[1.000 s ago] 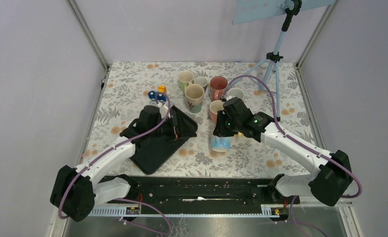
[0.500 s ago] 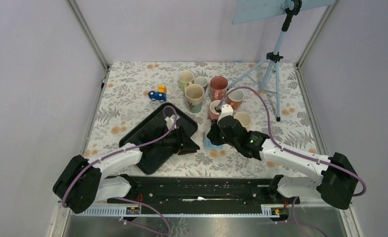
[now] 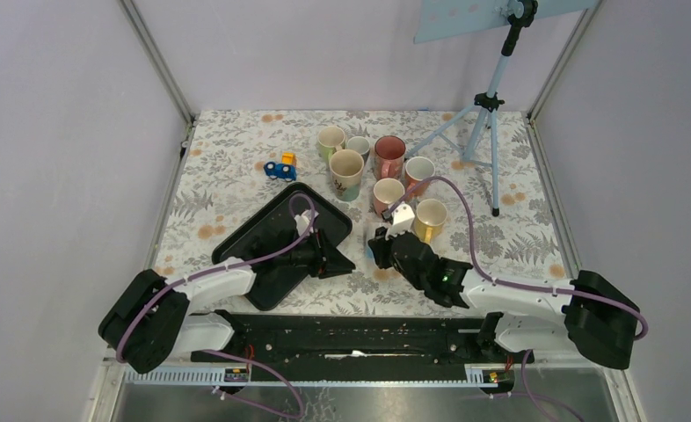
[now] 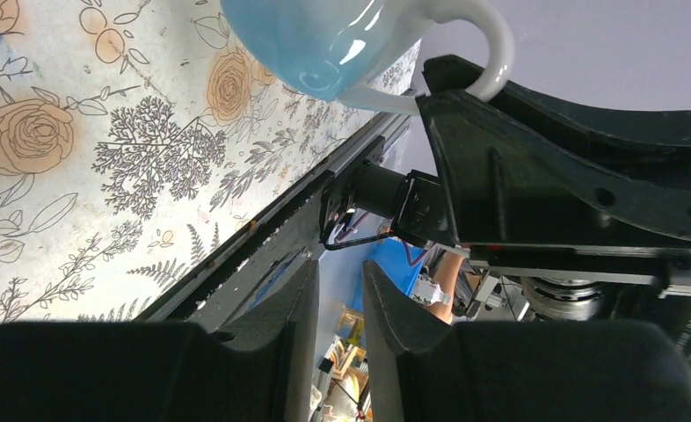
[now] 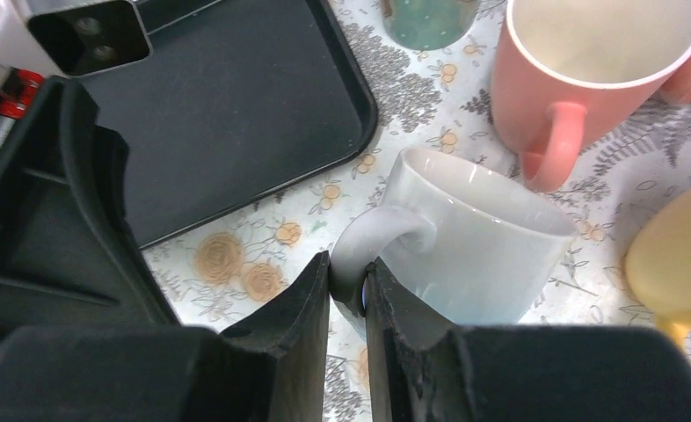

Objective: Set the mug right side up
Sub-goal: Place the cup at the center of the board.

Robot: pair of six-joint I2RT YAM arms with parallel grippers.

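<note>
Pale blue mug (image 5: pixel 478 242), centre of the right wrist frame, rim upward above the floral cloth (image 5: pixel 412 97). Right gripper (image 5: pixel 346 294) clamped on its handle (image 5: pixel 373 242). Left gripper (image 4: pixel 338 338) nearly closed, empty. Advice: seat base flat, clear of pink mug (image 5: pixel 588 66), before letting go.

table (image 3: pixel 236 158) covered with a floral-print cloth. black tray (image 3: pixel 276 251) lies flat on it, near-left; taken as landmark. beyond the tray's far corner: small blue and yellow toy car (image 3: pixel 280 166). right of the tray and further back: cluster of upright mugs (image 3: pixel 373 167), all standing on the cloth. just right of the tray's near corner: pale blue mug (image 5: pixel 474 237), mouth up, base held above the cloth. far right of the tray: light blue tripod (image 3: pixel 487 123), feet on the cloth.
</note>
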